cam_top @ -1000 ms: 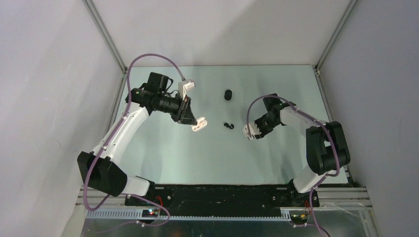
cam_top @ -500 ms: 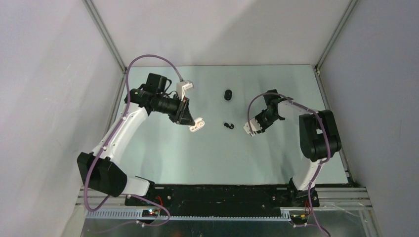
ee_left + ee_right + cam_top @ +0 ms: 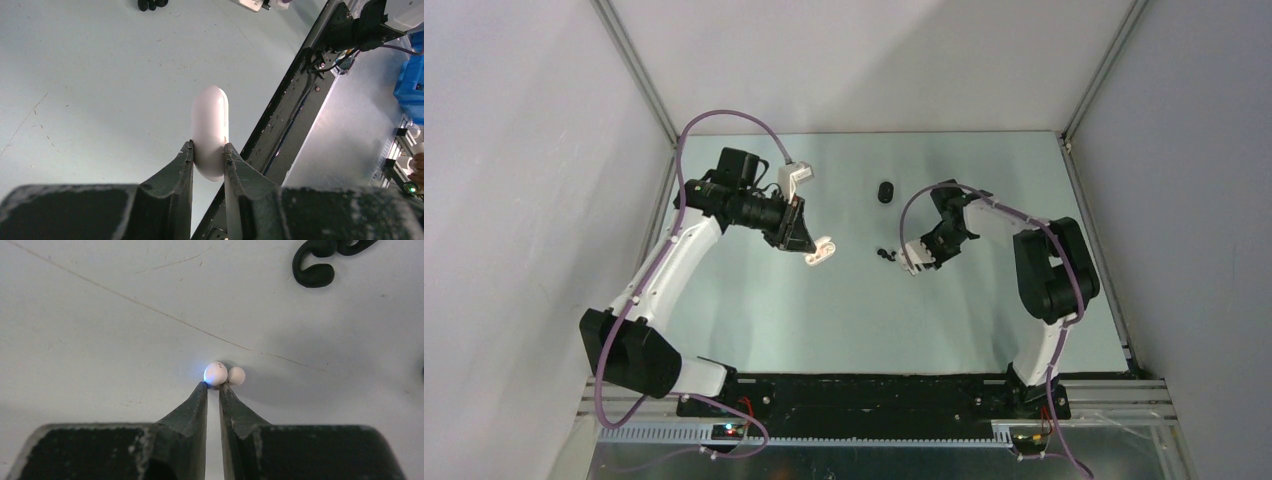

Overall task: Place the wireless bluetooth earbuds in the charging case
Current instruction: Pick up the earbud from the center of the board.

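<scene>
My left gripper is shut on a white oval charging case, holding it edge-on above the table; from above, the case sticks out of the gripper. My right gripper is low over the table with its jaws almost together, the tips pinching the near edge of a white earbud that glows bluish. The other end of the same earbud is on the right. Two black earbuds lie together just beyond; from above they lie just left of the right gripper.
A black oval case lies closed on the table behind the black earbuds. The black base rail runs along the table's near edge. Grey walls enclose the table on both sides and at the back.
My right gripper has moved left toward the black earbuds and its jaws have narrowed onto the white earbud. The left arm shifted slightly, still holding the white case.
</scene>
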### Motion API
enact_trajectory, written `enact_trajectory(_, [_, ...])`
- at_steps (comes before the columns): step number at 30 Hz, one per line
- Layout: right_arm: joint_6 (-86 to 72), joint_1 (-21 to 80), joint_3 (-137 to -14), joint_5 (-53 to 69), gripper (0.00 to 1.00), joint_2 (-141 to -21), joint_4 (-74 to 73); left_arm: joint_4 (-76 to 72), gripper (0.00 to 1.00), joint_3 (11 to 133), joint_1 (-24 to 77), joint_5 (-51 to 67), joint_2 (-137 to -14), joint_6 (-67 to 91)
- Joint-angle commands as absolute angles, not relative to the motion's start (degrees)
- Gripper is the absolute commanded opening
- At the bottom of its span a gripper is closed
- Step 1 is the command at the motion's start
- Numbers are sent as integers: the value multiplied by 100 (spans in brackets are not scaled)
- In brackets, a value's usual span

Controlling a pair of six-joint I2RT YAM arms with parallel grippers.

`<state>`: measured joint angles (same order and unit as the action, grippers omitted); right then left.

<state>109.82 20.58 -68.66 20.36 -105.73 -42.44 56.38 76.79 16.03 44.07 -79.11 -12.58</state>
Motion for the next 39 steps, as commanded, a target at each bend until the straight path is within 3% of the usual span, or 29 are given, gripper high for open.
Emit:
enact_trajectory(1, [10014, 2217, -7345, 2167, 16, -10767, -5130, 5621, 0, 7763, 1560, 4567, -7903, -1428])
enact_trajectory(12, [5890, 2784, -7492, 1849, 14, -10608, -4804, 5625, 0, 7781, 1560, 4651, -7899, -1469])
enact_trajectory(16, [3998, 2996, -8129, 1953, 17, -10826, -5485, 5625, 0, 7791, 1563, 4687, -7915, -1463])
enact_trajectory(20, [3121, 2881, -8809, 2445, 18, -11047, -6099, 5629, 0, 7824, 1564, 4709, -7936, -1450])
enact_trajectory(25, [3596, 2599, -8979, 2693, 19, -10743, -6176, 5625, 0, 7795, 1565, 4698, -7895, -1426])
enact_trajectory(28, [4638, 2314, -8352, 3360, 19, -9961, -5763, 5623, 0, 7766, 1566, 4649, -7846, -1457])
enact_trajectory(30, [5529, 2123, -7344, 3717, 27, -9088, -4838, 5623, 0, 7738, 1566, 4620, -7816, -1468])
enact_trajectory(34, [6936, 1914, -4993, 3854, 53, -7609, -2139, 5625, 0, 7713, 1564, 4561, -7775, -1483])
enact_trajectory(36, [7505, 1909, -4494, 3839, 53, -7470, -1530, 5626, 0, 7711, 1564, 4548, -7770, -1473])
enact_trajectory(39, [8590, 1952, -4602, 3787, 46, -7788, -2186, 5624, 0, 7715, 1569, 4549, -7782, -1467])
